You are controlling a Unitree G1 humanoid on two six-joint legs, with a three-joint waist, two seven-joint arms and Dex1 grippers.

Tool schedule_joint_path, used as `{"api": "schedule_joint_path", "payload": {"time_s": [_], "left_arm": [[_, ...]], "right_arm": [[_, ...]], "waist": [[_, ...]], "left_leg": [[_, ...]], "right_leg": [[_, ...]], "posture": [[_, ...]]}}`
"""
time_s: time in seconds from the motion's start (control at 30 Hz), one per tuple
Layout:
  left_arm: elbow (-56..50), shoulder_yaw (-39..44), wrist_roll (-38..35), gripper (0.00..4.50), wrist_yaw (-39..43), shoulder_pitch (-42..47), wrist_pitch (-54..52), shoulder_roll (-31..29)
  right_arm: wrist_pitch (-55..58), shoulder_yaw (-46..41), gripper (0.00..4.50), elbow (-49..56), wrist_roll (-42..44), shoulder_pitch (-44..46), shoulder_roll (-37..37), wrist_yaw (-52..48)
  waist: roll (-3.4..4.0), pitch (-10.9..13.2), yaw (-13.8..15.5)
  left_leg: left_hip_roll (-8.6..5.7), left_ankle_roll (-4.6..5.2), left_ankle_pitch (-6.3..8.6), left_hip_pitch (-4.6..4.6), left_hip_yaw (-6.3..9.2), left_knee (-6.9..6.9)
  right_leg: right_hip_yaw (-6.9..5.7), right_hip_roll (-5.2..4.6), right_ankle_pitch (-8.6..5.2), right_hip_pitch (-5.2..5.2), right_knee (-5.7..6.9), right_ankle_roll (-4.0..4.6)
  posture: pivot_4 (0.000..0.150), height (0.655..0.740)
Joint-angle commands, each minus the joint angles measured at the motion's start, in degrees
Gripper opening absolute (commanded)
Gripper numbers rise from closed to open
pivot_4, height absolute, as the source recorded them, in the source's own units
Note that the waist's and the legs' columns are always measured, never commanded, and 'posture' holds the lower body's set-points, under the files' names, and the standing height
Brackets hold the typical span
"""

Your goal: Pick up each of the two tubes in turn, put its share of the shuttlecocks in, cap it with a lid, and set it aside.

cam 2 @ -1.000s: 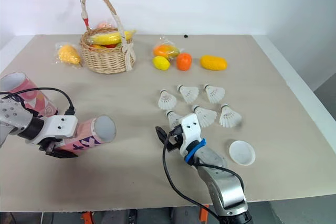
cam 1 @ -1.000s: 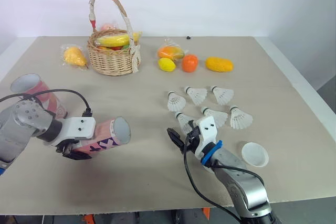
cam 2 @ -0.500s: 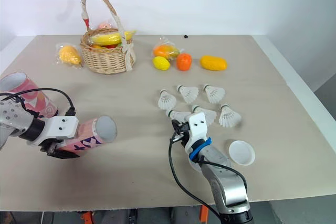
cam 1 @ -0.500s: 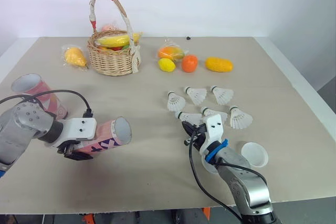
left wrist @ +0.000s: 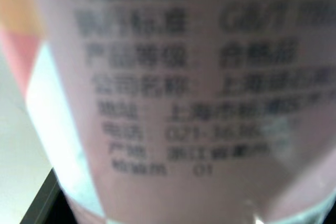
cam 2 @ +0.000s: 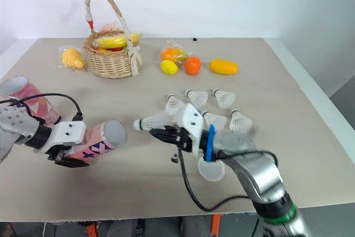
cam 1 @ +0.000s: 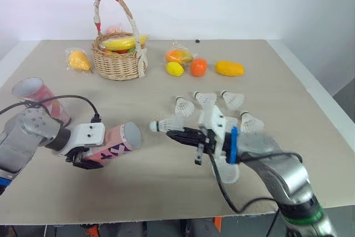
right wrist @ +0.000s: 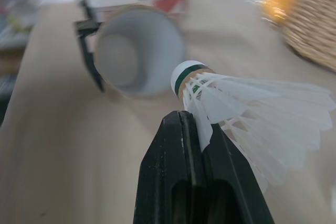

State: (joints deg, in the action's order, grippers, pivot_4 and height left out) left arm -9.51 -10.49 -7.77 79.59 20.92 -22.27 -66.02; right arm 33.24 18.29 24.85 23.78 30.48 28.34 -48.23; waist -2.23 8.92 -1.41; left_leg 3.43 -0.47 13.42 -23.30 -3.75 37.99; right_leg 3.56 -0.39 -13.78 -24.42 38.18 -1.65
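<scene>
Pinches one shuttlecock by its feather skirt in the right gripper, fingers narrowed tight on it, at centre frame in the head views, the green-banded cork pointing left. Faces the open mouth of the tube, just apart from it and not yet inside. Clamps that tube across its pink body with the left gripper at lower left of the frame, nearly level, mouth turned right toward the cork. Reads, by this, as the loading step for the first tube. Calls next for lining the cork up with the middle of the mouth and sliding it straight in before letting go; risks snagging feathers on the rim if off axis. Leaves five loose shuttlecocks on the table at centre right, a white lid below the right arm, and the second tube at far left, uncapped. Shows blurred Chinese print on the held tube in the left wrist view, with a number that seems to begin 021; cannot make out the rest. Shows bold purple X marks along its side in the head views.
</scene>
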Motion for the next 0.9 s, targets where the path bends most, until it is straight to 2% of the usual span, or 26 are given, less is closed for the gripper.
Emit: {"api": "schedule_joint_path", "payload": {"time_s": [0.03, 0.23, 0.33, 0.5, 0.53, 0.57, 0.6, 0.7, 0.9], "left_arm": [[-0.37, 1.22, -0.04, 3.26, -0.42, 0.52, -0.03, 0.08], [-2.01, 1.84, -0.35, 3.26, -1.48, -1.37, -0.88, 0.08], [-2.99, 2.75, -1.03, 3.26, -2.16, -2.46, -1.77, 0.13], [-3.91, 3.47, -1.05, 3.26, -3.02, -4.27, -1.82, -0.25], [-4.12, 3.74, -1.26, 3.26, -3.23, -4.55, -2.04, -0.25], [-4.28, 3.95, -1.4, 3.26, -3.39, -4.85, -2.19, -0.26], [-4.35, 4.0, -1.4, 3.26, -3.61, -5.1, -2.27, -0.16], [-4.26, 3.82, -1.39, 3.26, -3.82, -5.09, -2.22, 0.08], [-3.94, 2.69, -1.28, 3.26, -3.7, -3.29, -2.23, 0.96]], "right_arm": [[-4.49, 5.62, 0.06, -4.66, -3.45, 3.66, -1.97, -4.82], [-4.68, 6.63, 0.06, -7.5, -2.95, 5.16, -6.92, -5.49], [-1.65, 2.58, 0.91, -5.61, 1.11, 2.45, -8.66, -3.55], [-0.27, -1.46, 3.31, -0.73, 2.97, -3.34, -7.47, -0.72], [0.11, -3.68, 3.94, 1.35, 4.0, -6.45, -7.63, 1.51], [-0.42, -5.41, 4.3, 2.74, 3.47, -9.15, -7.96, 4.2], [-2.96, -6.66, 4.46, 3.13, -0.22, -12.57, -8.07, 8.31], [-9.41, -6.53, 4.46, -0.73, -12.21, -15.7, -9.01, 19.32], [-6.56, -7.23, 4.46, -9.51, -17.52, -11.72, -15.9, 30.06]], "waist": [[-0.01, -0.01, 0.09], [-0.01, -0.01, 0.23], [-0.01, -0.01, 0.22], [-0.01, -0.01, 0.28], [-0.01, -0.01, 0.28], [-0.02, -0.02, 0.31], [-0.03, -0.03, 0.36], [0.0, -0.01, 0.26], [0.01, 0.0, -0.34]], "left_leg": [[0.04, 0.01, 0.01, 0.0, 0.02, -0.01], [0.1, 0.0, 0.16, -0.2, 0.0, -0.02], [0.1, 0.01, 0.18, -0.2, -0.02, -0.02], [0.09, 0.0, 0.18, -0.16, -0.04, 0.01], [0.09, 0.0, 0.18, -0.14, -0.05, 0.01], [0.09, -0.01, 0.18, -0.12, -0.05, 0.01], [0.1, -0.01, 0.17, -0.13, -0.02, 0.0], [0.09, -0.02, 0.18, -0.06, 0.01, -0.02], [0.14, -0.2, -0.06, -0.04, -0.16, 0.0]], "right_leg": [[-0.03, 0.03, 0.03, 0.0, 0.01, -0.08], [-0.03, 0.06, -0.03, -0.22, 0.09, 0.25], [-0.03, 0.04, -0.04, -0.23, 0.1, 0.26], [-0.05, -0.02, -0.06, -0.17, 0.1, 0.18], [-0.03, -0.01, -0.07, -0.17, 0.1, 0.13], [-0.03, 0.0, -0.08, -0.16, 0.1, 0.12], [-0.06, 0.01, -0.09, -0.16, 0.1, 0.11], [-0.09, 0.01, -0.15, -0.08, 0.12, 0.1], [0.13, 0.12, 0.03, -0.25, 0.14, 0.18]], "posture": [[0.15, 0.74], [0.15, 0.74], [0.15, 0.74], [0.15, 0.74], [0.15, 0.74], [0.15, 0.74], [0.15, 0.74], [0.15, 0.74], [0.15, 0.74]]}}
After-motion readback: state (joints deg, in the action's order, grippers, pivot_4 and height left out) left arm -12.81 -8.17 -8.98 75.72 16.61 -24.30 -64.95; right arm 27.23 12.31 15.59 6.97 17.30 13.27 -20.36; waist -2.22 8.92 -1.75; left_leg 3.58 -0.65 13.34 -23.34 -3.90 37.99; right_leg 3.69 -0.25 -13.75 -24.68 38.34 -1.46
